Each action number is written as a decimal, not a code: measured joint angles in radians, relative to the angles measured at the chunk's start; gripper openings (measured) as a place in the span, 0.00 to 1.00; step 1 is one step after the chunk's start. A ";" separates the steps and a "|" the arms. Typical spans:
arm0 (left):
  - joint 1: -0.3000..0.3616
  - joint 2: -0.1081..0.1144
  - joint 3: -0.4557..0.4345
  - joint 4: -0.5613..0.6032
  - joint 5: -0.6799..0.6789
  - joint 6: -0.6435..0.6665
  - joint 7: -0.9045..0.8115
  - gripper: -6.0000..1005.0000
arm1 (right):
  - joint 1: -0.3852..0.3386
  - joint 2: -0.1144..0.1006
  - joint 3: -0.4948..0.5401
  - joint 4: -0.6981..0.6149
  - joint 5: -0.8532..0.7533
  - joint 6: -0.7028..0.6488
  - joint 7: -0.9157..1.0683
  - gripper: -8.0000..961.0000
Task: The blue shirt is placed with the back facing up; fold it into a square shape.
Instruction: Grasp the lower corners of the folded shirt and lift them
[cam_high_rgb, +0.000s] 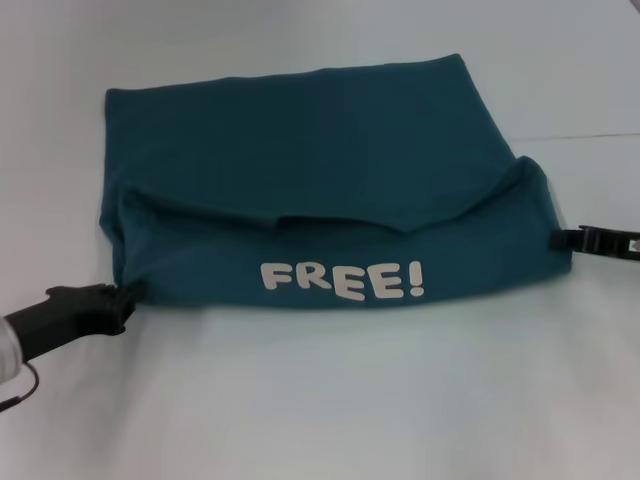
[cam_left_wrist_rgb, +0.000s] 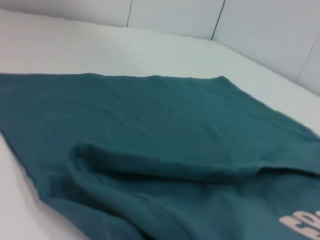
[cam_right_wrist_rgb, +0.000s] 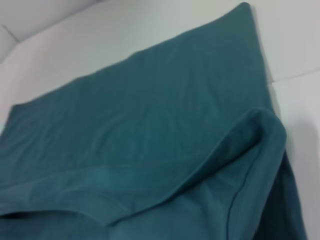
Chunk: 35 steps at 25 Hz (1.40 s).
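The blue shirt (cam_high_rgb: 300, 150) lies spread across the white table. Its near part is turned over onto itself, showing white "FREE!" lettering (cam_high_rgb: 345, 280). The turned-over flap bulges up at both ends and sags in the middle. My left gripper (cam_high_rgb: 125, 298) is at the shirt's near-left corner, its tip touching the cloth. My right gripper (cam_high_rgb: 562, 240) is against the shirt's right edge, by the end of the fold. The left wrist view shows the blue shirt (cam_left_wrist_rgb: 160, 130) with its raised fold. The right wrist view shows the blue shirt (cam_right_wrist_rgb: 150, 125) with the bulging flap end.
The white table (cam_high_rgb: 330, 400) stretches bare in front of the shirt and on both sides. A seam (cam_high_rgb: 590, 135) crosses the table surface at the right. White wall panels (cam_left_wrist_rgb: 260, 30) stand behind the table.
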 joint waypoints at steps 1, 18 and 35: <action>0.009 0.003 -0.002 0.008 0.000 0.022 -0.019 0.04 | -0.013 -0.002 0.000 -0.003 0.015 -0.022 -0.013 0.04; 0.155 0.013 -0.285 0.047 0.133 0.476 -0.105 0.04 | -0.232 0.093 0.046 -0.258 0.030 -0.429 -0.163 0.04; 0.192 0.018 -0.342 0.077 0.257 0.710 -0.099 0.04 | -0.474 0.109 0.213 -0.291 0.012 -0.789 -0.403 0.04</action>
